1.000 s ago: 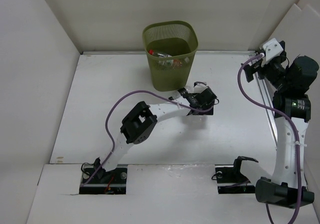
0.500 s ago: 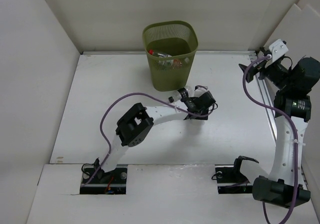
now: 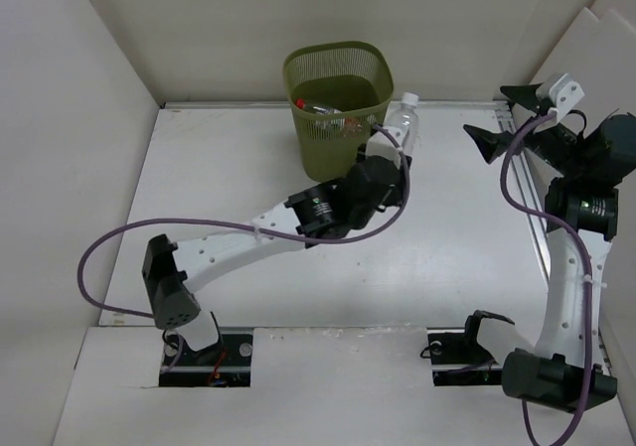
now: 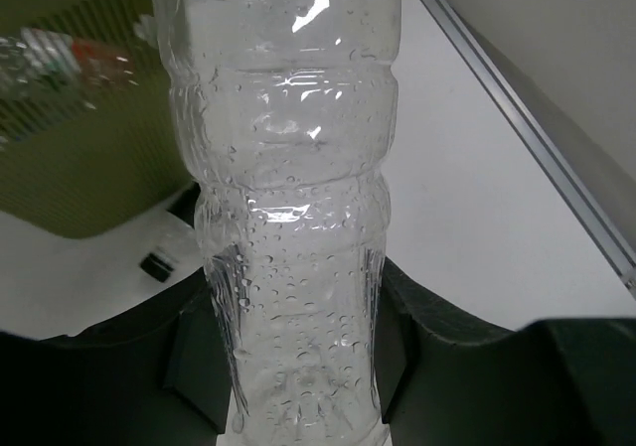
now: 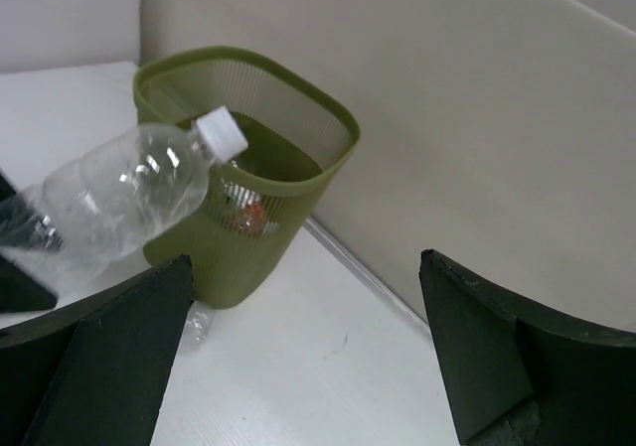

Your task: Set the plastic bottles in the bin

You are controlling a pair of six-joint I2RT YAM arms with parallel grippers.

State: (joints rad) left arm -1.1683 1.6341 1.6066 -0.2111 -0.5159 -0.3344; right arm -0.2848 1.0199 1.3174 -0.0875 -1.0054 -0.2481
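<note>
left tool [image 4: 298,362] clamped on clear bottle [image 4: 288,168], beside bin [image 3: 336,48] rim. shift it over the opening b4 letting go. right tool [image 5: 303,267] wide open, empty.

Soft, even overhead light; white table [image 3: 199,188] bright, shadows faint. Left wrist view: bottle [image 4: 288,218] sharp up close, small glare spots near its top, bin [image 4: 89,158] behind it blurred. Right wrist view slightly soft, foreground very dark.
</note>
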